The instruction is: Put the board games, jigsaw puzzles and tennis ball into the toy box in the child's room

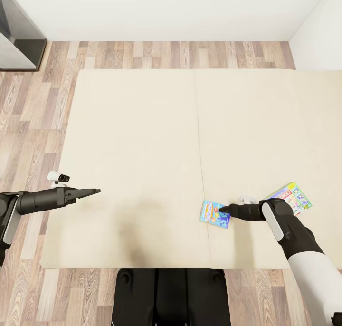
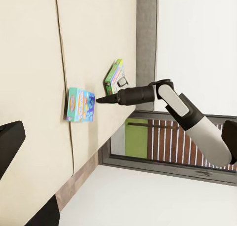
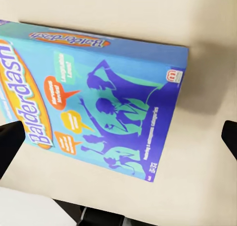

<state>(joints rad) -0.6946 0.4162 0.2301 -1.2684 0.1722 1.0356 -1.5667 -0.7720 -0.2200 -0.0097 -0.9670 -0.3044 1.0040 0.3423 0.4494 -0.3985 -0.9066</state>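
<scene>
Two board games lie near the front right of the bed (image 1: 142,140), on its beige mattress. The bright blue board game (image 1: 214,214) (image 2: 80,104) (image 3: 98,93) lies flat at the mattress seam. My right gripper (image 1: 223,209) (image 2: 98,100) (image 3: 118,142) hovers right at its near edge, open, with one dark finger on either side of the box and not clamping it. The white-and-green board game (image 1: 290,197) (image 2: 114,75) lies just beyond my right forearm. My left gripper (image 1: 96,191) (image 2: 29,179) is open and empty over the bed's left part.
Wood-plank floor (image 1: 33,107) surrounds the bed on the left and far sides. A dark-framed glass panel (image 1: 19,36) stands at the far left and white walls (image 1: 166,7) lie behind. My dark base (image 1: 171,295) abuts the bed's near edge. A dark-framed window (image 2: 168,147) is to the right.
</scene>
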